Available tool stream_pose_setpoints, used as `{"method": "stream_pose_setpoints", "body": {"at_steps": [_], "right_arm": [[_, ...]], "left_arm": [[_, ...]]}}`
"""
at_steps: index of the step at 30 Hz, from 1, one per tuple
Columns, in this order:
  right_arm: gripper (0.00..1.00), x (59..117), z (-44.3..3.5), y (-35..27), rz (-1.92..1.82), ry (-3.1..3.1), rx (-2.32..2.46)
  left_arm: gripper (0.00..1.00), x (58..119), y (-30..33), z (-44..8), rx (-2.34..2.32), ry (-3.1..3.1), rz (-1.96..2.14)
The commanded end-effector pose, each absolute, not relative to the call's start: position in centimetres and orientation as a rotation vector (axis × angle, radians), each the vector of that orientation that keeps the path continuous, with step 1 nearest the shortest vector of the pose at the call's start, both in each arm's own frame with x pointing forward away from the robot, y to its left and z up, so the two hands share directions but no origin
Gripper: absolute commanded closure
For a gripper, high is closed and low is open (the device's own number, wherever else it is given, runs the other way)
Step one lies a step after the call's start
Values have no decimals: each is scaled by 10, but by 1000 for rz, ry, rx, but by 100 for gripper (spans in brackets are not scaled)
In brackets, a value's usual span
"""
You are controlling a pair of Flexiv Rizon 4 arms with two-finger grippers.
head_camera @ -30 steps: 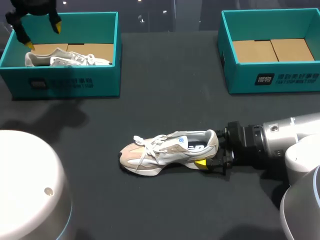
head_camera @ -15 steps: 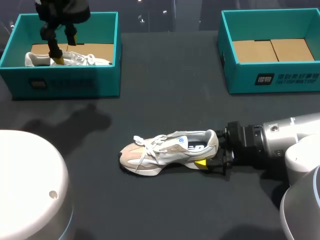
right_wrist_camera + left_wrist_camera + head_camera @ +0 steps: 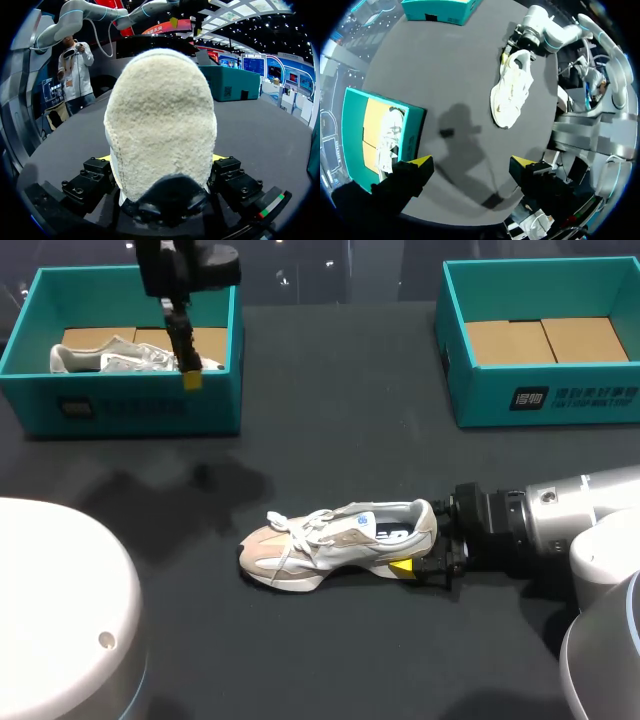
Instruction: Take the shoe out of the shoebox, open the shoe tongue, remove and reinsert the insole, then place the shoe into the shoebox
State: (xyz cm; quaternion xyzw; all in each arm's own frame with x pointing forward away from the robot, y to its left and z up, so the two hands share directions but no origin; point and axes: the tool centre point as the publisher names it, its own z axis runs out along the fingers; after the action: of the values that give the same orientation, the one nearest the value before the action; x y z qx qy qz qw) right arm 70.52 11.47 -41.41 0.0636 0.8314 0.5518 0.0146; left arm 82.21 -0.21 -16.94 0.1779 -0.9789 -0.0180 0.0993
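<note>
- Shoe (image 3: 335,543) lay on its sole on the dark table (image 3: 330,420), a little toward 6 o'clock from the middle in the head view, outside both boxes.
- Its long axis ran nearly 9-to-3 o'clock: toe toward 9, heel toward 3, opening upward, laces loose over the tongue.
- Right gripper (image 3: 420,545) came in from 3 o'clock and was closed on the shoe's heel. The right wrist view showed a finger pressed to each side of the heel (image 3: 161,160).
- Left gripper (image 3: 190,370) hung above the 3 o'clock end of the left shoebox (image 3: 140,405). In its own wrist view the fingers stood wide with nothing between them (image 3: 470,162).
- Left shoebox sat at 10 o'clock and held a second shoe (image 3: 130,357), whose long axis also ran 9-to-3.
- Right shoebox (image 3: 480,405) sat at 2 o'clock, showing only its cardboard floor.
- Each teal box carried dark print on its front wall. A small blue label showed inside the shoe's opening.
- Partly in view: the insole itself. The far finger of the right gripper was hidden behind the heel in the head view.
- The heel filled most of the right wrist view.
- In the head view only one yellow tip of the left gripper showed.
- Left wrist view showed the shoe (image 3: 511,92) well ahead of the fingers.
</note>
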Motion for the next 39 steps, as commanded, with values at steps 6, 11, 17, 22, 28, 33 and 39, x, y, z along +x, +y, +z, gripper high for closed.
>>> {"method": "stream_pose_setpoints", "body": {"at_steps": [6, 11, 17, 22, 28, 33, 39], "right_arm": [[100, 705, -413, 115, 1712, 2591, 199], [100, 705, -413, 115, 1712, 2591, 199], [100, 705, -413, 115, 1712, 2591, 199], [100, 705, -413, 115, 1712, 2591, 199], [100, 705, -413, 115, 1712, 2591, 199], [100, 705, -413, 115, 1712, 2591, 199], [100, 705, -413, 115, 1712, 2591, 199]], "left_arm": [[0, 808, -13, -172, 1217, -2847, -163], [0, 808, -13, -172, 1217, -2847, -163], [0, 779, -29, -177, 1395, -2745, -182], [0, 751, -51, -194, 1579, -2690, -214], [0, 726, -79, -210, 1747, -2648, -230], [0, 720, -88, -212, 1718, -2630, -249], [0, 720, -88, -212, 1718, -2630, -249]]}}
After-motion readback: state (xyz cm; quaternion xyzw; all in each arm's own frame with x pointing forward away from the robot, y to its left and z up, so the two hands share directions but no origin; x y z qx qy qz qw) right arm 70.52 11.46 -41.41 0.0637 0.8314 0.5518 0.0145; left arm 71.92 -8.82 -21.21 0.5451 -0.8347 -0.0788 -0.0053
